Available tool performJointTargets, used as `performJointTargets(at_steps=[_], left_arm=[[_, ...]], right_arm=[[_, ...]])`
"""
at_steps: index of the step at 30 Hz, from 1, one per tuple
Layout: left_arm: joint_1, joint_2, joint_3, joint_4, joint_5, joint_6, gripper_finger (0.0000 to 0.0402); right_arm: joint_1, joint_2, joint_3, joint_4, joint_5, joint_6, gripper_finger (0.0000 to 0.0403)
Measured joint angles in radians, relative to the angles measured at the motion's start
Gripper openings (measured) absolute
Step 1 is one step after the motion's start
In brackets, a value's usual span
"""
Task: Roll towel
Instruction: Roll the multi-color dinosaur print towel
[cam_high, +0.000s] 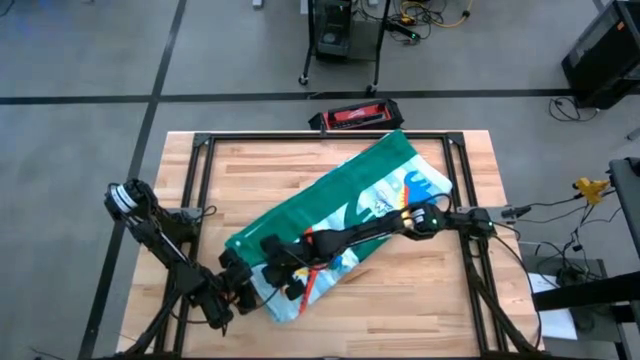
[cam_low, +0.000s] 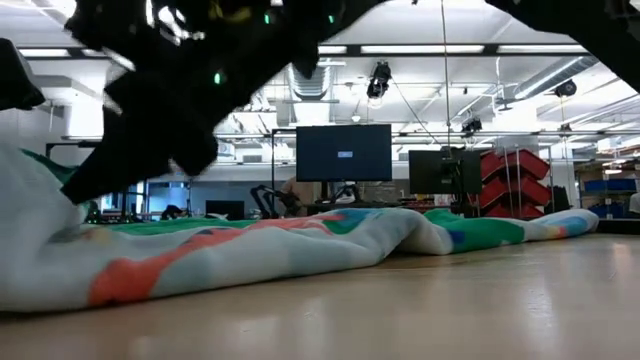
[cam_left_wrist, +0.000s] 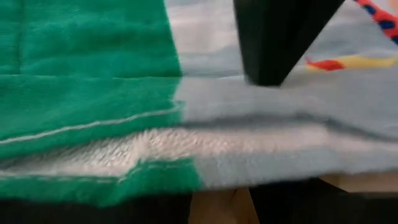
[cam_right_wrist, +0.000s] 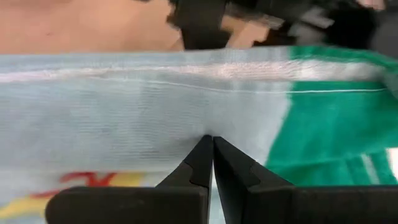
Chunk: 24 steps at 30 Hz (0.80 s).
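Our right gripper (cam_right_wrist: 212, 142) has its fingers pressed together, tips against the pale striped face of the towel (cam_high: 340, 210) with no cloth visibly pinched. Our left gripper (cam_high: 243, 290) sits at the towel's near edge; its fingers are partly open. The towel lies diagonally across the wooden table (cam_high: 420, 310), green back folded over.
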Motion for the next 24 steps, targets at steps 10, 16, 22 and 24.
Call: performJointTargets(at_steps=[10,16,22,24], left_arm=[[0.0,0.0,0.004,0.0,0.011,-0.006,0.0119],[0.0,0.0,0.003,0.0,0.015,-0.006,0.0119],[0.0,0.0,0.002,-0.002,0.016,-0.006,0.0119],[0.0,0.0,0.002,-0.003,0.02,-0.006,0.0119]], right_arm=[[-0.026,-0.04,-0.019,-0.007,0.016,-0.033,0.0],[-0.075,-0.011,-0.022,0.028,0.013,-0.023,0.0],[-0.071,0.05,-0.022,0.181,-0.042,-0.01,0.0],[-0.067,0.064,-0.022,0.225,-0.042,-0.001,0.0]])
